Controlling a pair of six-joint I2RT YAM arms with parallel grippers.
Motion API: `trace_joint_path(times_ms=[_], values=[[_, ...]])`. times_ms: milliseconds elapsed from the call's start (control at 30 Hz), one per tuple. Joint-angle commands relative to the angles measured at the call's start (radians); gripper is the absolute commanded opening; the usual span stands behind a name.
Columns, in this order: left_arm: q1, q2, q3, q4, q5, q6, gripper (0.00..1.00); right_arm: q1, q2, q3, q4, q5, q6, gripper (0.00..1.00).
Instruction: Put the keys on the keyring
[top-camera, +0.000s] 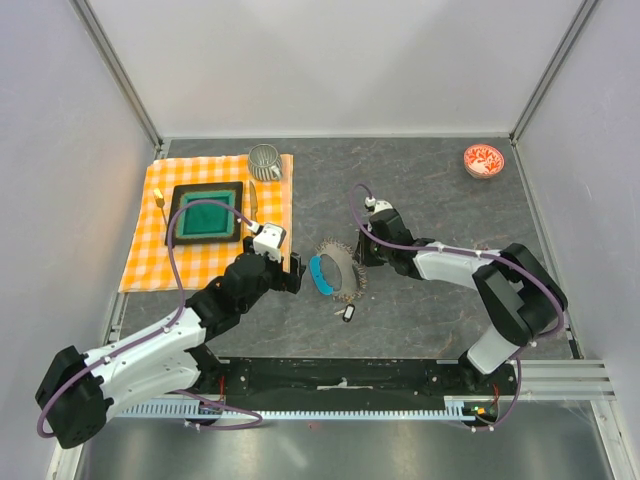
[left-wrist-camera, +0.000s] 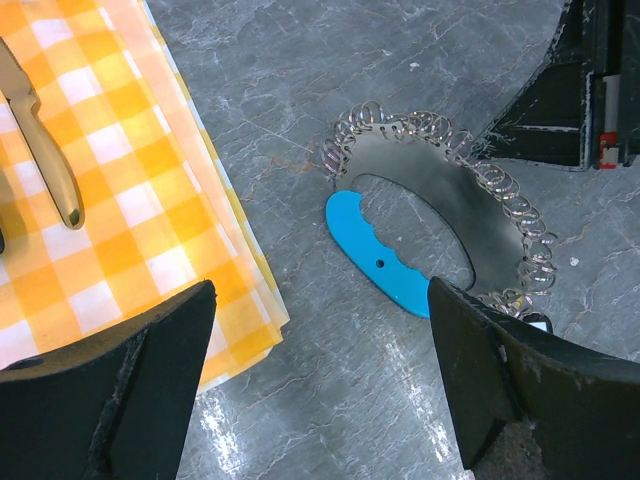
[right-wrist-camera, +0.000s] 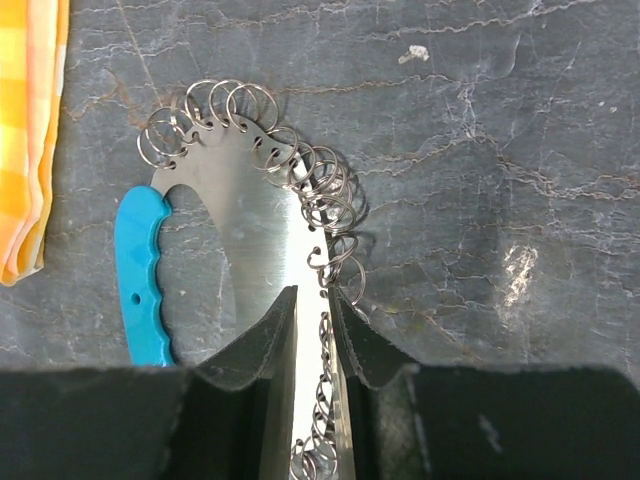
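Note:
The keyring (top-camera: 338, 262) lies mid-table: a curved silvery metal band edged with several small wire rings, with a bright blue plastic tag (top-camera: 320, 275). My right gripper (top-camera: 361, 254) is closing on the band's ringed edge (right-wrist-camera: 262, 215); in the right wrist view the band and rings show between its fingers, with the blue tag (right-wrist-camera: 140, 270) to the left. My left gripper (top-camera: 295, 272) is open and empty. In the left wrist view this gripper (left-wrist-camera: 320, 292) straddles bare table just short of the blue tag (left-wrist-camera: 385, 255). One small black-and-white key (top-camera: 348, 313) lies in front of the keyring.
A yellow checked cloth (top-camera: 150, 240) lies at the left and carries a black tray with a green inside (top-camera: 207, 213), a metal mug (top-camera: 264, 161) and yellow-handled cutlery (top-camera: 160, 198). A red-and-white bowl (top-camera: 484, 160) stands at the back right.

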Motion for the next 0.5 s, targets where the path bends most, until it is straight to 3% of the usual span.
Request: trace_joint_path(times_ms=[0, 467], values=[[-0.003, -0.019, 0.008, 0.026, 0.000, 0.032, 0.93, -0.001, 0.029, 0.017, 0.055, 0.015, 0.037, 0.24], [-0.003, -0.014, 0.010, 0.026, 0.001, 0.030, 0.93, -0.004, 0.058, 0.008, 0.075, 0.066, 0.042, 0.23]])
